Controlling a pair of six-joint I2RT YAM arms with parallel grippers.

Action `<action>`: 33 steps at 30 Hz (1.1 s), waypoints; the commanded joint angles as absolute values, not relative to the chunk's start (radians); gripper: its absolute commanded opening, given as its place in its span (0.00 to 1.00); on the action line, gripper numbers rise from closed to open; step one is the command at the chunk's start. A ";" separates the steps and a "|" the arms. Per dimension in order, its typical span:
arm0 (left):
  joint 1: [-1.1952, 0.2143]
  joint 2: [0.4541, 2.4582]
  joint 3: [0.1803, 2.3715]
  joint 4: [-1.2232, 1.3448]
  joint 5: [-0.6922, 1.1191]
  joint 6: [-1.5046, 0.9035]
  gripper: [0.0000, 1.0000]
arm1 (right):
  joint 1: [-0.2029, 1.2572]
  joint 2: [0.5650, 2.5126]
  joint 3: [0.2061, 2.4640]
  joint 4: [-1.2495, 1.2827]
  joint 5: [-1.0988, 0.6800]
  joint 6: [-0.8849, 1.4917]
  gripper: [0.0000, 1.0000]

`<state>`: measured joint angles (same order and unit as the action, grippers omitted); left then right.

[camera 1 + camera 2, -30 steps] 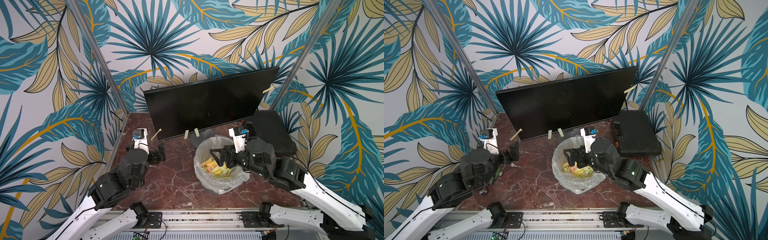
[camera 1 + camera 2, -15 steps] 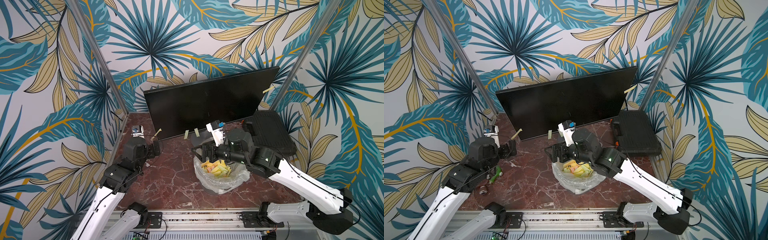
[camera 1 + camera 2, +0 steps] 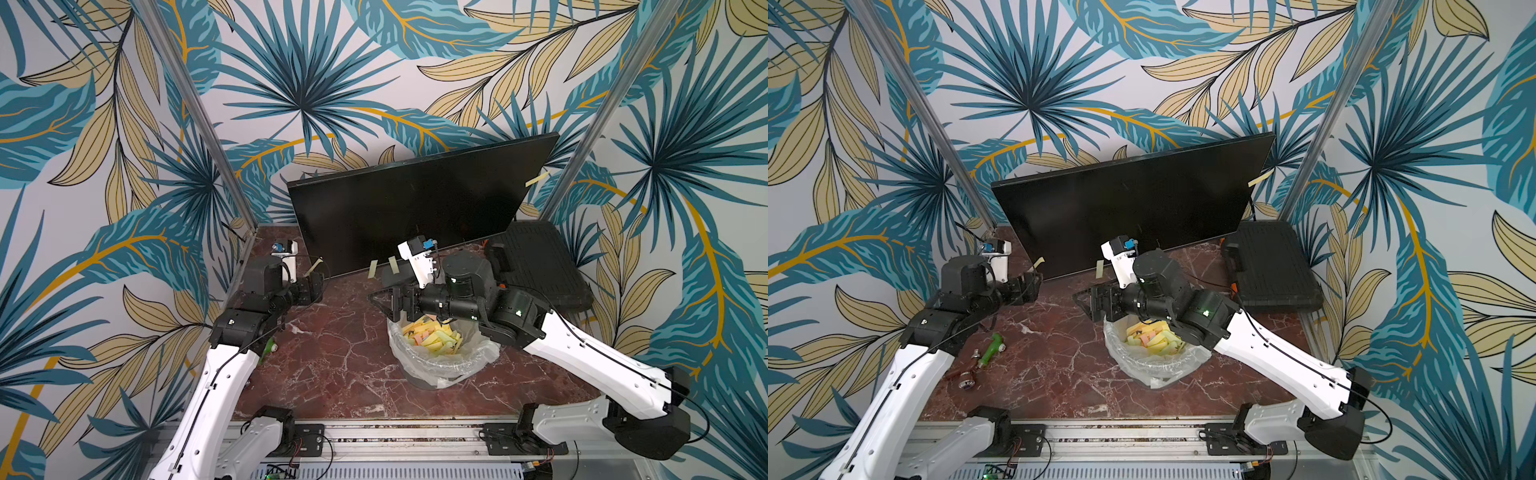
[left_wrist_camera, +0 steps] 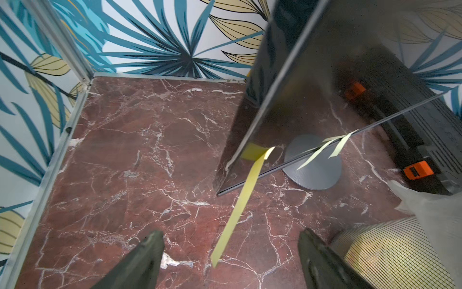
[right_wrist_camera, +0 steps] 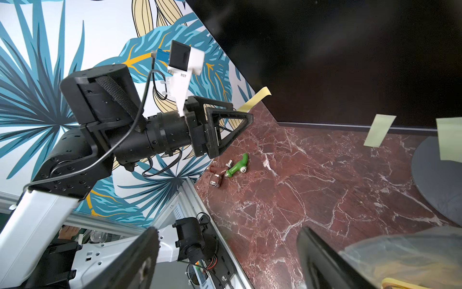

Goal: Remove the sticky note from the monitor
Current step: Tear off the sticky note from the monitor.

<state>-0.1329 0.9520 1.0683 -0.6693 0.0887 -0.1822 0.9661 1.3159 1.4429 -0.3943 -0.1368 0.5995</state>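
A black ribbed plastic case (image 3: 536, 266) is lying flat at the far right of the red-brown marble tabletop (image 3: 332, 374). A round bin lined with a clear plastic bag (image 3: 440, 368) is standing right of centre. A small green plastic pipe fitting (image 3: 993, 347) is lying at the near left, just beside some small brown metal-tipped parts (image 3: 966, 379).

The stand base (image 5: 440, 190) and one sticky note (image 5: 450, 138) run past the edge.

White arm links (image 3: 582, 353), black joints (image 3: 515, 316), thin black cables (image 5: 148, 92), white camera mounts (image 3: 419, 262)
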 commanded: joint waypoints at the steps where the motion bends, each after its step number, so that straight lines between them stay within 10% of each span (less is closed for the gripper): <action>1: -0.120 0.965 1.104 -0.630 0.141 -0.148 0.83 | 0.975 1.332 1.460 -0.364 -0.152 0.609 0.89; 15: -0.103 0.999 1.087 -0.605 0.141 -0.140 0.61 | 0.980 1.329 1.454 -0.368 -0.139 0.605 0.89; 33: -0.098 0.980 1.049 -0.612 0.173 -0.162 0.04 | 0.981 1.301 1.431 -0.383 -0.100 0.597 0.89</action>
<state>-0.1036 0.9993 1.0634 -0.6178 0.1585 -0.1566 0.9760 1.3224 1.4429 -0.3874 -0.1165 0.6025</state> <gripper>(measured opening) 0.066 0.890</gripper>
